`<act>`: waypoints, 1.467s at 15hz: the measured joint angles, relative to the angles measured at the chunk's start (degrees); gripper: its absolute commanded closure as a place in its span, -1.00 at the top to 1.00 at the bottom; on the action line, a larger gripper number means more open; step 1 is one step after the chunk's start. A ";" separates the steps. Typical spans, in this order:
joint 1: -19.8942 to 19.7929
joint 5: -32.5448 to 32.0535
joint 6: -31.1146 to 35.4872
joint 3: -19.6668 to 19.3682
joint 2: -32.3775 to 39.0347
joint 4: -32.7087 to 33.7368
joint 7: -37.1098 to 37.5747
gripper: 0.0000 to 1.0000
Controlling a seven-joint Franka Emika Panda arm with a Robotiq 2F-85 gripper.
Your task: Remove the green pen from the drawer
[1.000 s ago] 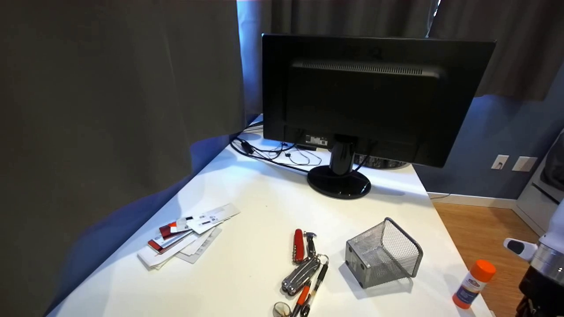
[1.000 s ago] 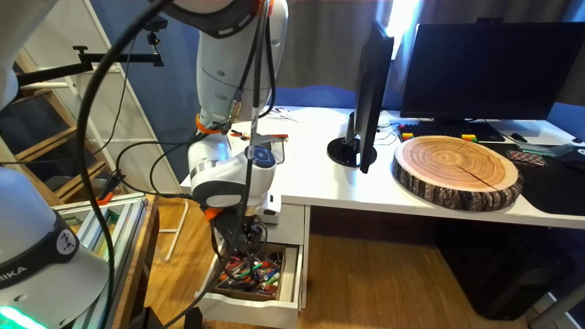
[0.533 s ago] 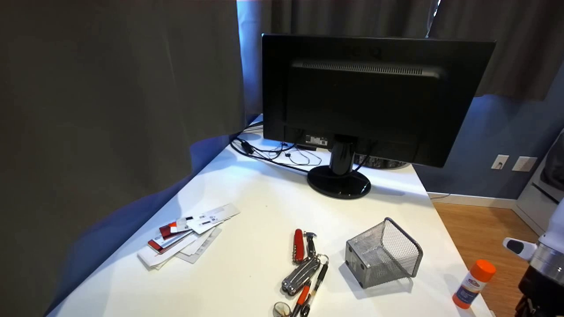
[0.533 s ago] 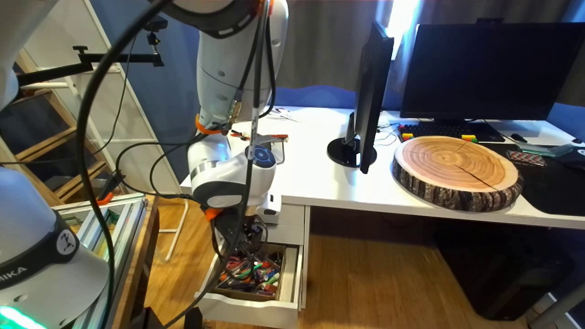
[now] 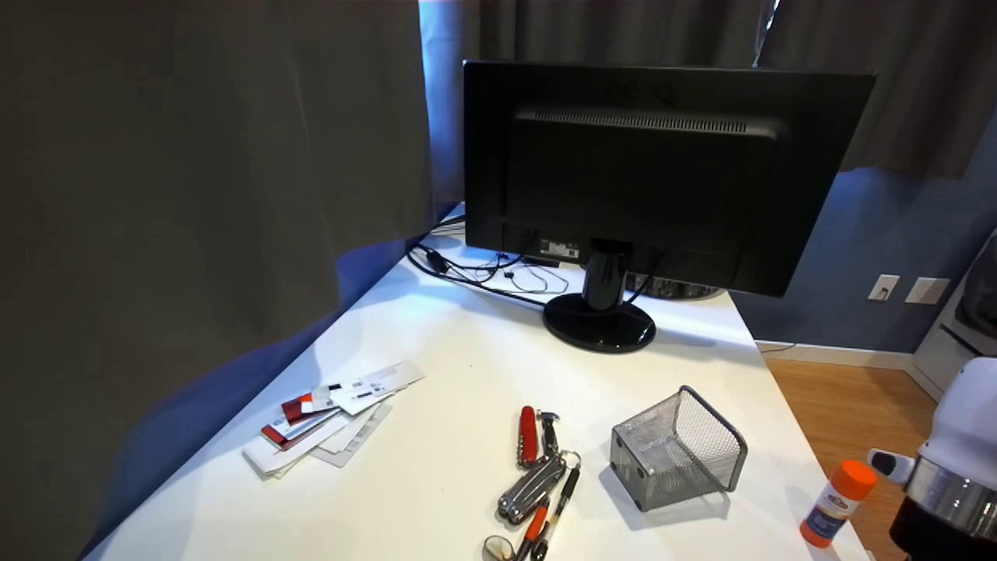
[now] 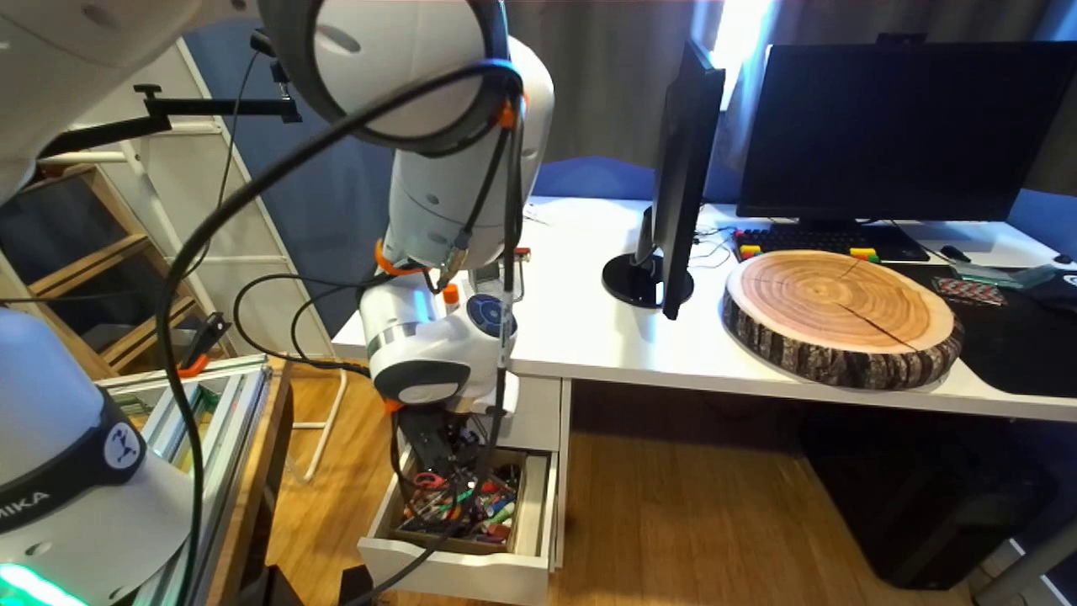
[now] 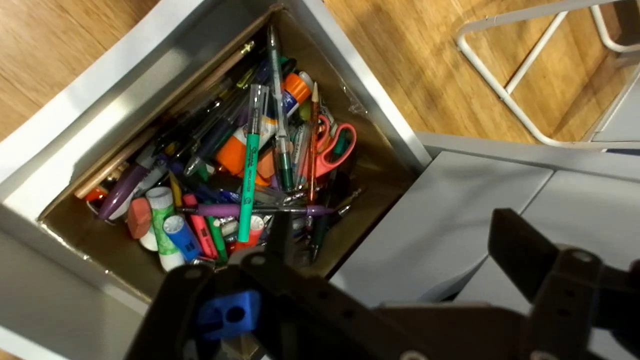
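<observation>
Green pen (image 7: 249,167), one: in the open drawer (image 6: 458,574), on top of the loose pens and markers (image 7: 201,227) in the brown box (image 7: 90,245); clear cap (image 7: 257,107) on, body lying over a purple pen (image 7: 220,210).

Gripper (image 7: 392,222), one: jaws standing wide apart, holding nothing; in the wrist view one jaw appeared against the box's contents, the other against the cabinet front (image 7: 440,215).

Hazards, as judged: a straight descent might have jammed a jaw on the box or the cabinet front, the gripper being off to one side of the pen. A deep bite would likely have taken the purple pen too, since it crossed beneath. A hold on the cap might have pulled it off; downward pressure might have sunk the pen among its neighbours.

Counts: scissors (image 7: 325,161) in the box, one pair; sharpened pencil (image 7: 313,150), one plainly seen; glue stick (image 5: 837,502) standing on the table (image 5: 436,467), one; mesh box (image 5: 654,467), one, on its side; wood slice (image 6: 841,311), one; monitors (image 6: 909,135), two. Other pens and markers: too tangled to count.
</observation>
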 measured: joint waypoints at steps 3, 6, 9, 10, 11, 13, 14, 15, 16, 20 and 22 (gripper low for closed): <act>0.28 0.00 -0.25 -0.78 4.20 3.76 1.81 1.00; 1.46 0.00 -0.73 -2.15 8.29 7.57 3.31 1.00; 3.97 0.00 -0.74 -3.99 11.68 11.20 5.19 1.00; 5.02 0.00 -0.74 -4.58 12.65 12.40 5.91 1.00; 6.12 0.01 -0.74 -5.13 13.47 13.56 6.73 1.00; 8.58 0.04 -0.74 -6.31 14.78 15.83 8.61 1.00; 9.86 0.06 -0.74 -6.90 15.28 16.84 9.64 1.00; 11.20 0.12 -0.74 -7.51 15.70 17.83 10.66 1.00; 12.53 0.16 -0.74 -8.15 16.08 18.79 11.76 1.00; 17.92 0.50 -0.74 -11.03 17.57 22.13 15.96 1.00; 19.79 0.60 -0.74 -12.05 18.52 23.54 17.58 1.00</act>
